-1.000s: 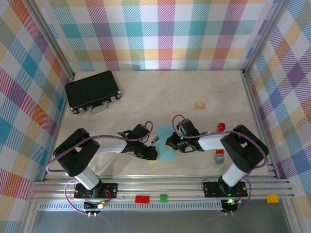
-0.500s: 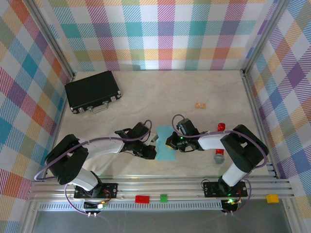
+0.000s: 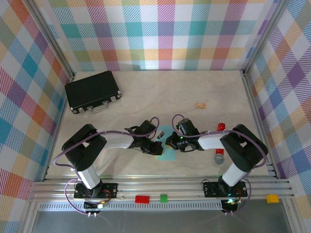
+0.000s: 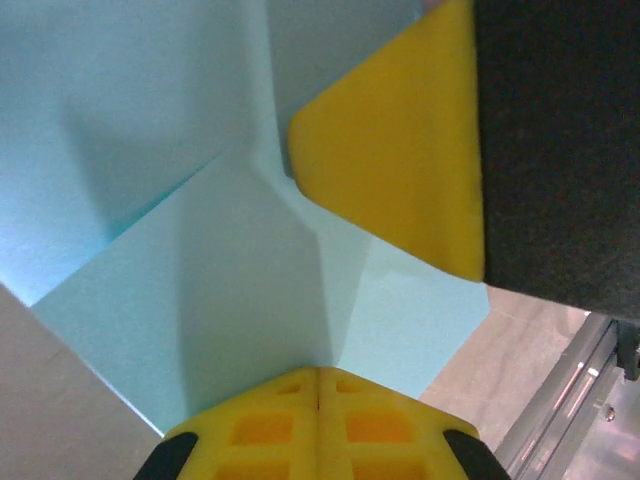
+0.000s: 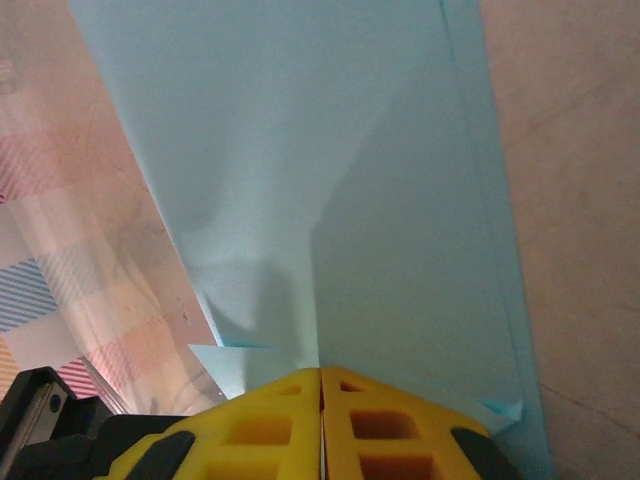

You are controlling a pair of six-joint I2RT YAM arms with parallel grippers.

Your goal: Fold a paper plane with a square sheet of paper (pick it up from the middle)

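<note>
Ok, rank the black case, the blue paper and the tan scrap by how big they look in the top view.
1. black case
2. square sheet of paper, partly hidden but clearly in between
3. tan scrap

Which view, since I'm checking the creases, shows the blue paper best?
The left wrist view: the blue paper is close up, its folded flap and creases plain. The right wrist view shows a long flat stretch with layered edges; the top external view gives a small turquoise patch between the left gripper and right gripper.

Left gripper point(image 3: 155, 146) and right gripper point(image 3: 169, 142) face each other, tips close together, each with jaws pressed together.
</note>
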